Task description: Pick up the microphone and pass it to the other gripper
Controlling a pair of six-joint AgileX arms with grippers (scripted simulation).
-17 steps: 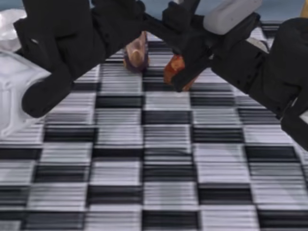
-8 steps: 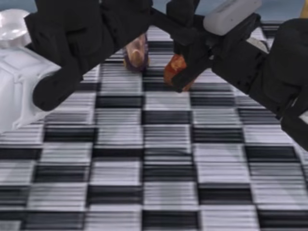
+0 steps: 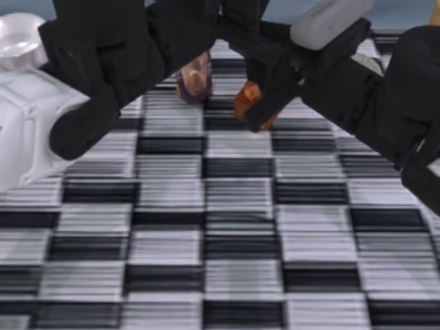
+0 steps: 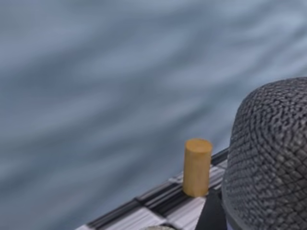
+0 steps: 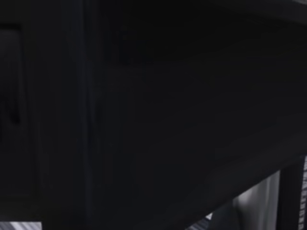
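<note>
Though both arms meet high above the checkered table point(image 3: 240, 227), neither grip is visible; microphone point(image 4: 268, 158) lifted, mesh head close at left wrist camera; handover unconfirmed. Right wrist view dark.

Microphone point(image 4: 268, 158) cut off; right wrist view dark.

Bulky black left arm point(image 3: 124, 48) and right arm point(image 3: 371, 96), white casing.

Left arm point(image 3: 103, 62) has shifted rightward across the frame's top; its white casing point(image 3: 27, 117) moved up and right since one second ago.
</note>
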